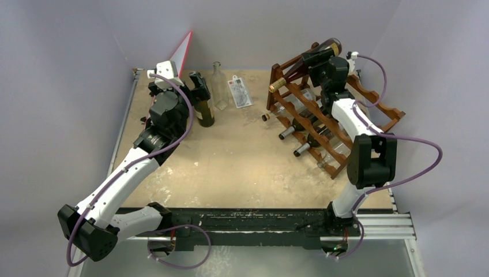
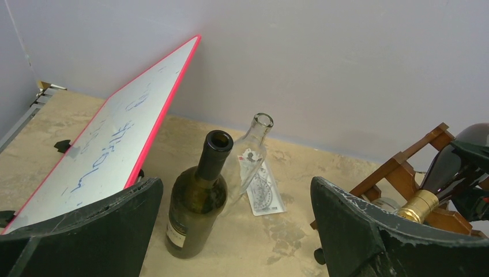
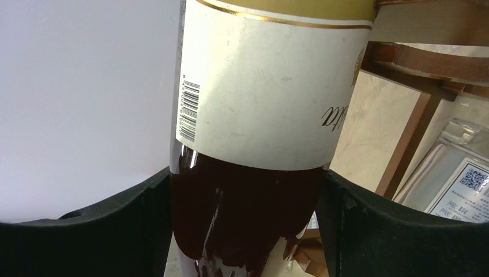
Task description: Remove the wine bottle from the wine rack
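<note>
A wine bottle (image 1: 311, 56), likely heavy, slick and breakable glass, is shown lying tilted on the top tier of the wine rack (image 1: 380, 108), clasped around its wide body by the right fingers (image 3: 115, 231); the left fingers (image 2: 86, 236) are spread open.

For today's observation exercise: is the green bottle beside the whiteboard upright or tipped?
Upright: the green bottle stands on its base, uncorked neck pointing up.

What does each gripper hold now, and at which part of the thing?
The right gripper clasps the wine bottle on its dark body, between the label and the neck. The left gripper is open and holds nothing.
</note>
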Motion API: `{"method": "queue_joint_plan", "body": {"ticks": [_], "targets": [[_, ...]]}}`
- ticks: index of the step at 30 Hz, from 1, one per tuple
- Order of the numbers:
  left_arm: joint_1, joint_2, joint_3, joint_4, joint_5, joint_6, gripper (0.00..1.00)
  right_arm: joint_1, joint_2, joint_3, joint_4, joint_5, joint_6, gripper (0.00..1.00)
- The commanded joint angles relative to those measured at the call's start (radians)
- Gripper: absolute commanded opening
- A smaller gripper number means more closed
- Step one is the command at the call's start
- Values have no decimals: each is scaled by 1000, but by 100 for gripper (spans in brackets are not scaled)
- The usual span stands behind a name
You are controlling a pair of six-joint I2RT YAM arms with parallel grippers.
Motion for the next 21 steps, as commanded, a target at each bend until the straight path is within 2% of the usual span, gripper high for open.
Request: {"method": "queue_joint_plan", "body": {"ticks": [1, 3, 7, 21], "targets": [[-3, 1, 49, 23, 17, -14, 100, -1, -5, -13, 108, 31, 47, 76], [-2, 0, 49, 24, 18, -14, 100, -2, -16, -38, 148, 36, 52, 66], [0, 2, 49, 24, 20, -16, 100, -2, -49, -110, 254, 43, 78, 57], [3, 9, 50, 23, 23, -19, 100, -2, -95, -230, 577, 27, 50, 36]]}}
